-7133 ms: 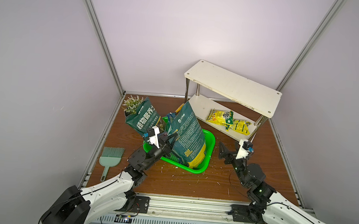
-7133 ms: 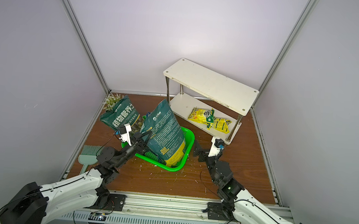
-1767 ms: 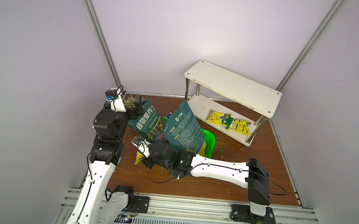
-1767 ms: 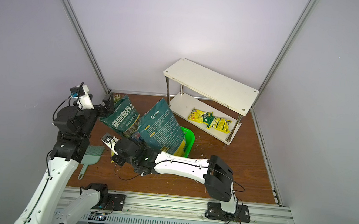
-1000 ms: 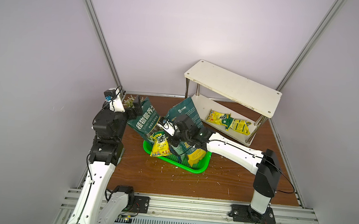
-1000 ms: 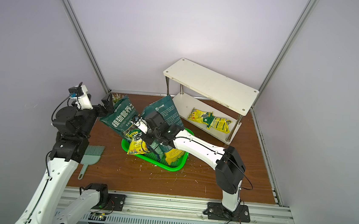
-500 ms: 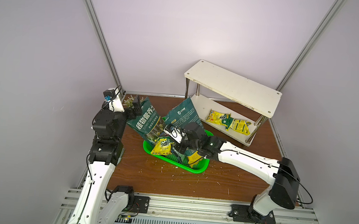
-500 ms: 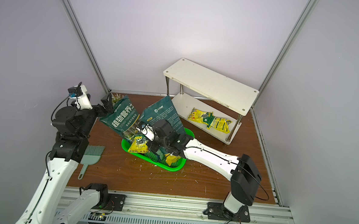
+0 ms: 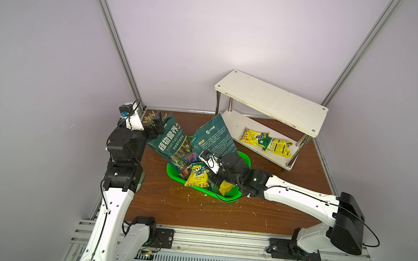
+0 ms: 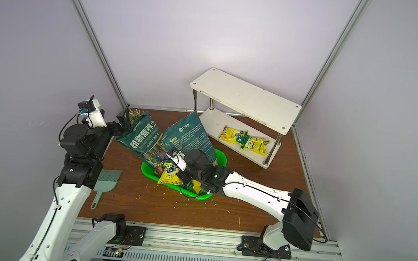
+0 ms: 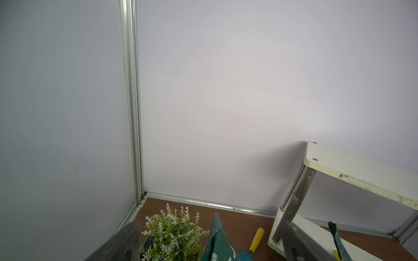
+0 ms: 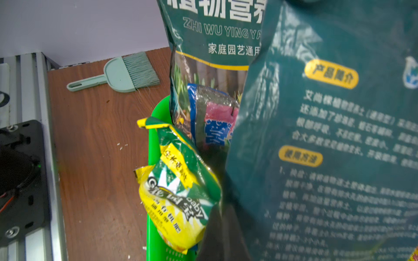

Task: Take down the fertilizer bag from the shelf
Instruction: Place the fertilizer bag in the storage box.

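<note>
The fertilizer bag (image 9: 197, 178), yellow and green, hangs at the near left end of the green basket (image 9: 230, 199), its lower end on the rim. My right gripper (image 9: 211, 181) is shut on the bag's edge; in the right wrist view the bag (image 12: 178, 198) sits beside the dark fingers (image 12: 218, 226). The shelf (image 9: 269, 103) stands at the back right, and two more yellow bags (image 9: 253, 137) lie on its lower board. My left gripper (image 9: 158, 125) is open at the back left, by the top of a dark green soil bag (image 9: 170, 143).
Two tall dark green soil bags (image 10: 189, 137) lean in the basket, with a blue and pink packet (image 12: 214, 117) between them. A small artificial plant (image 11: 174, 228) and a yellow-handled trowel (image 11: 256, 239) sit behind them. A mint hand brush (image 10: 106, 181) lies at the left edge.
My right arm has brought the yellow bag from the shelf to the basket's rim. The left arm has risen and opened its gripper.
</note>
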### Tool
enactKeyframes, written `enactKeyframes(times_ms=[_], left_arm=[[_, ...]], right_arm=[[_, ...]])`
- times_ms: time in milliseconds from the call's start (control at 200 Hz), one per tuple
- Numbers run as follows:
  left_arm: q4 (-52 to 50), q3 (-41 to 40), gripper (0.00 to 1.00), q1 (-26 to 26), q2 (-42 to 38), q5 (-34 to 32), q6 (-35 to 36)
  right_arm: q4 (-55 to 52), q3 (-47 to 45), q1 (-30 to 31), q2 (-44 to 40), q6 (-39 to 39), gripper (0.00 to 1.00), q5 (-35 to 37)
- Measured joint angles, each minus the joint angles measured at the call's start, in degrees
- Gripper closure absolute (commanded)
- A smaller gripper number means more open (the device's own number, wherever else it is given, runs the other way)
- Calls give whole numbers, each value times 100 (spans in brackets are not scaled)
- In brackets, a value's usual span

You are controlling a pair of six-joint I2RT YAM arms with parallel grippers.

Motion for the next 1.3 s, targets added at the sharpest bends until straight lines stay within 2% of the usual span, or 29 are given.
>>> enactKeyframes(times_ms=[235,581,626,751,856,951,1111,1191,1246,1301], left_arm=[[37,0,0,35,26,57,-39],[74,0,1,79,87,203,-116],[66,0,2,81,116,310,-205],[-175,35,19,96,251,968,-584],[-422,-205,14,52,142,1596,-1047],[-859,-654,17,-348,-295,1759,-1246],[-1377,-914,27,-2009,-474,1585,-1425],[-1196,-1145,42,-2555,-479,1064,-1685],[-955,-1523,58,-2861,-509,1088,-1790],[-586,-2028,69,-3077,-520,1075,-2020]], right_arm=[[-70,654,33,638,136,100,560],[203,586,68,570,273,100,1154],[254,588,70,553,275,100,1193],[350,603,74,551,310,100,1246],[533,518,85,544,326,100,1237],[743,306,85,507,358,100,1182],[730,254,83,490,376,100,1082],[619,175,66,400,444,100,1054],[616,162,59,354,442,100,979],[535,153,68,308,452,100,911]])
